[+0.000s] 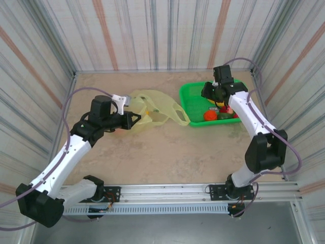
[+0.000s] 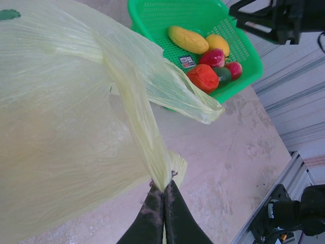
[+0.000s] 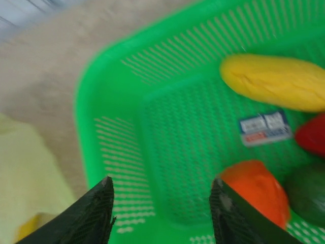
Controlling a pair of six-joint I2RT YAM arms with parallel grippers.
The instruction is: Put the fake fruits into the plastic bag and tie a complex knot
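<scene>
Left claw (image 2: 163, 187): clenched on a twisted strand of the plastic bag (image 2: 61, 127), film pinched between the two finger tips at bottom centre of the left wrist view. From the pinch the strand runs up the frame into the bag body, which spreads across the left half. One loop handle (image 2: 203, 104) flops right, its end just in front of the green basket (image 2: 203, 15).

Top view: left claw (image 1: 133, 120) sits left of centre, at the near-left edge of the bag (image 1: 152, 109). Bag is held up off the worktop (image 1: 167, 157) by the left claw, centre frame, with a handle reaching right to just beside the basket (image 1: 189, 99).

Right claw (image 3: 162, 188): released, fingers apart, nothing between them, hanging over the basket floor (image 3: 167, 132). Top view puts it (image 1: 213, 96) over the basket, upper right of frame.

Fake fruits: most visible ones are in the basket, a yellow one seen in the bag.
- Long yellow one (image 2: 188, 39), top of frame.
- Second yellow one (image 2: 217, 44) beside it.
- Pink-red one (image 2: 212, 57).
- Small red one (image 2: 233, 69).
- Orange-red one (image 2: 203, 77).
- Dark green one (image 2: 222, 75), tucked between the red ones.

Right wrist view is blurred. Orange fruit (image 3: 256, 190) is just right of the right finger, yellow fruit (image 3: 277, 81) upper right, and a sticker label (image 3: 265, 127) lies on the mesh between them.
</scene>
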